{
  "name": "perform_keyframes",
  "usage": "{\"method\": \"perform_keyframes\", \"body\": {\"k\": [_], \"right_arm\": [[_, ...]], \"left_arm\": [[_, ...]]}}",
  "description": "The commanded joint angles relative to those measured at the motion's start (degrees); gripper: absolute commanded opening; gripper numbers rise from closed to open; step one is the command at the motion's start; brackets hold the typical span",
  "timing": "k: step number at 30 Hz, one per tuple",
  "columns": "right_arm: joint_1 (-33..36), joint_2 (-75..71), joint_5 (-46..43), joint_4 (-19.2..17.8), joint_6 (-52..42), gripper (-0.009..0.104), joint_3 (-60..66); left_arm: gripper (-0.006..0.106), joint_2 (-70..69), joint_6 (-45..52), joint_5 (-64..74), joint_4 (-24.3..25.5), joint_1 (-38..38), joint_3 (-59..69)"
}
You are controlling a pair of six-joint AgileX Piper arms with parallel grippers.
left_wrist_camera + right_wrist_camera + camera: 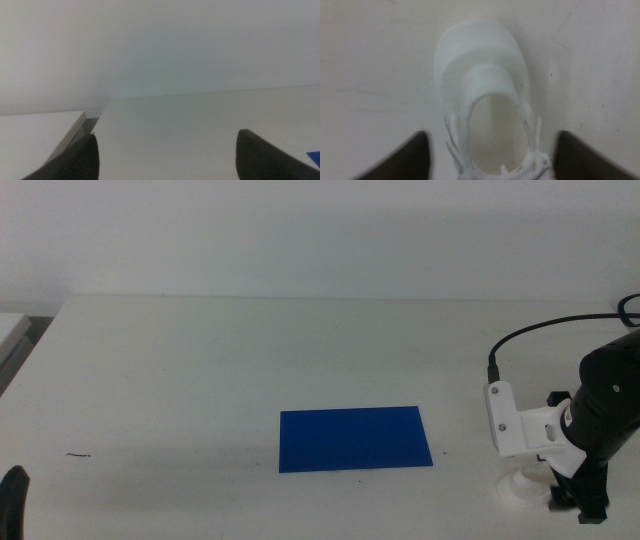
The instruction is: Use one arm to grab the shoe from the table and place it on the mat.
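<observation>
- The plain white worktop carries the flat dark-blue rectangular mat, bare.
- My right gripper hovers, jaws spread, astride the small white sandal-like shoe, seemingly ungrasped; lift and placement remain.
- Left gripper waits, jaws apart.

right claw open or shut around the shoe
Open. In the right wrist view the right claw has its jaws spread either side of the white shoe, which lies on the table.
</observation>
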Motion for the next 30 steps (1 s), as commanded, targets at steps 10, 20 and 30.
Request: {"method": "perform_keyframes", "body": {"k": [10, 20, 30], "right_arm": [[10.52, 0.49, 13.36, 0.19, 14.46, 0.003, -14.82], [24.26, 20.52, 18.94, 3.03, 15.93, 0.003, -45.12], [25.07, 25.33, 23.73, -6.3, 94.38, 0.003, -52.28]], "left_arm": [[0.094, 0.28, -0.17, -0.68, -0.23, -0.09, 0.02], [0.094, 0.28, -0.17, -0.68, -0.23, -0.09, 0.02], [0.094, 0.28, -0.17, -0.68, -0.23, -0.09, 0.02]]}}
